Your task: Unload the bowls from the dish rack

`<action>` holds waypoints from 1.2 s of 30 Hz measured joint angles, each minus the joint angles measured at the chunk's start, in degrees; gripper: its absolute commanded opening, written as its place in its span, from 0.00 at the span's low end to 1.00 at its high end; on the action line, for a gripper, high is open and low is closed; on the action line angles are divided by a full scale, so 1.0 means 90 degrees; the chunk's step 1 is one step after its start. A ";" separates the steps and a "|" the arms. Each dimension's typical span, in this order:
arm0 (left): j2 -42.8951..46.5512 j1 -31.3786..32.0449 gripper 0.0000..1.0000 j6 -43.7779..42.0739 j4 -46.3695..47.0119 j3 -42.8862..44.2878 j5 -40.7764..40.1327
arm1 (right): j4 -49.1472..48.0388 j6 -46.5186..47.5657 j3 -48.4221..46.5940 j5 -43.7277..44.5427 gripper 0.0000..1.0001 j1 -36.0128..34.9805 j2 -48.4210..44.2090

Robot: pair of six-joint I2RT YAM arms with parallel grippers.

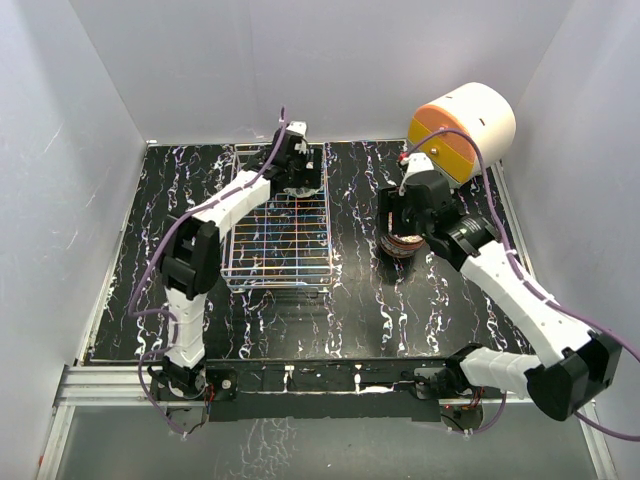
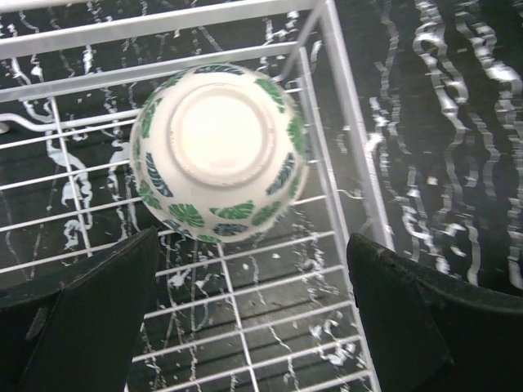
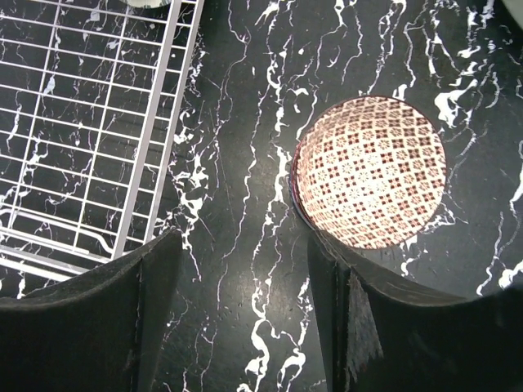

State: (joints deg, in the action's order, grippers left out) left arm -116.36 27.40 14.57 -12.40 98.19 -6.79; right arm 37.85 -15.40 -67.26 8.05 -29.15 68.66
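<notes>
The dish rack [image 1: 280, 235] holds a leaf-patterned bowl [image 2: 219, 151] upturned in its far right corner, so the left gripper [image 2: 253, 241], jaws apart above it, may snag the wire wall; the right gripper [image 3: 243, 241], also apart, hovers by a pink bowl [image 3: 372, 171] right of the rack.

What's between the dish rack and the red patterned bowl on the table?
Nothing: only bare black marbled table separates the dish rack from the bowl, as the right wrist view shows.
</notes>
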 measured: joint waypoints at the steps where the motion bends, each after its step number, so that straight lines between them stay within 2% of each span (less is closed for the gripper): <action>1: -0.0155 0.0024 0.95 -0.0083 -0.0070 0.0112 -0.0177 | -0.0027 0.0000 0.0051 0.0046 0.65 0.0000 -0.0155; 5: -0.0605 0.0092 0.95 -0.0364 -0.0250 0.0408 -0.0707 | -0.0061 -0.0002 0.0228 0.0189 0.66 0.0000 -0.0532; 10: -0.0709 0.0097 0.95 -0.0556 -0.0270 0.0415 -0.0976 | -0.0036 -0.0034 0.0386 0.0260 0.66 0.0002 -0.0583; 19: -0.1010 0.0097 0.95 -0.0678 -0.0155 0.0896 -0.1037 | -0.0058 -0.0136 0.0430 0.0260 0.66 0.0002 -0.0532; 28: -0.1702 0.0095 0.94 -0.0668 -0.0301 0.2055 -0.0913 | -0.0073 -0.0134 0.0454 0.0355 0.66 0.0002 -0.0350; 33: -0.1926 0.0095 0.90 -0.0670 -0.0342 0.2225 -0.0823 | -0.0085 -0.0109 0.0454 0.0474 0.66 0.0002 -0.0253; 36: -0.1936 0.0087 0.83 -0.0685 -0.0340 0.2239 -0.0821 | -0.0087 -0.0097 0.0454 0.0495 0.66 0.0002 -0.0170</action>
State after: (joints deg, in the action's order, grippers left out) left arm -133.78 28.18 8.40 -15.46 118.34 -14.17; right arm 37.06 -16.27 -63.18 12.51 -29.12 67.13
